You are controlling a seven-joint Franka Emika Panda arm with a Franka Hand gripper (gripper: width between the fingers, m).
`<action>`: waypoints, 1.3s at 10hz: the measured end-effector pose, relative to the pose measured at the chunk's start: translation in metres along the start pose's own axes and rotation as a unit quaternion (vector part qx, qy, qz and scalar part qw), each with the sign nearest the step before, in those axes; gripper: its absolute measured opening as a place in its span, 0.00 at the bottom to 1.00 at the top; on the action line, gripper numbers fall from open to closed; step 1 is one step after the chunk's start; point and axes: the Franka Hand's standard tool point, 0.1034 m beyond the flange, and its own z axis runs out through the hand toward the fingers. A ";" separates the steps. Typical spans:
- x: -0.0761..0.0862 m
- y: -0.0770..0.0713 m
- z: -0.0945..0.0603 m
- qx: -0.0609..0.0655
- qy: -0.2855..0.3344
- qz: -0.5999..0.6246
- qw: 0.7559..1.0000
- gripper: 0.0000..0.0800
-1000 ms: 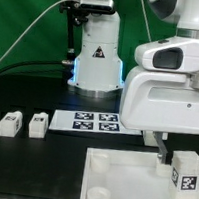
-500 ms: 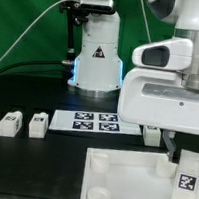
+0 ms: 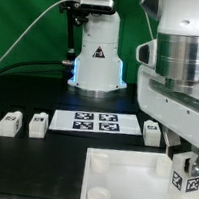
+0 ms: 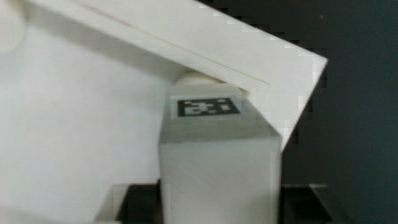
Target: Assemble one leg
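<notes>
— Since the leg (image 3: 188, 181) is the piece that counts, where does it stand?

— At the tabletop plate's (image 3: 118, 180) corner nearest the exterior view's right edge, upright, tag facing the camera. The wrist view shows the leg (image 4: 217, 150) standing tall between the two dark fingers (image 4: 134, 205), its lower end against a corner of the plate (image 4: 107, 100).

— So the gripper (image 3: 187, 164) has it?

— I judge so: the fingers are pinching the leg on both sides, near its top. Whether its end already sits in a corner socket, I cannot tell; the leg itself hides that spot in the exterior view.

— What is done, then?

— The leg is picked and brought to the plate's corner. Seating and screwing it in appear to be left, as far as I can judge.

— And the other parts?

— One spare leg (image 3: 153, 134) stands beyond the plate's far edge, near the marker board (image 3: 97, 120). Two more legs (image 3: 22, 124) rest side by side toward the table's edge at the exterior view's left, well apart from the plate, untouched.
</notes>
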 end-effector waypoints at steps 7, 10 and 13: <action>-0.002 0.002 0.001 0.002 0.001 -0.184 0.983 0.80; -0.001 0.002 0.001 0.000 0.003 -0.308 0.951 0.81; -0.011 0.003 0.001 -0.022 0.009 -0.539 0.842 0.81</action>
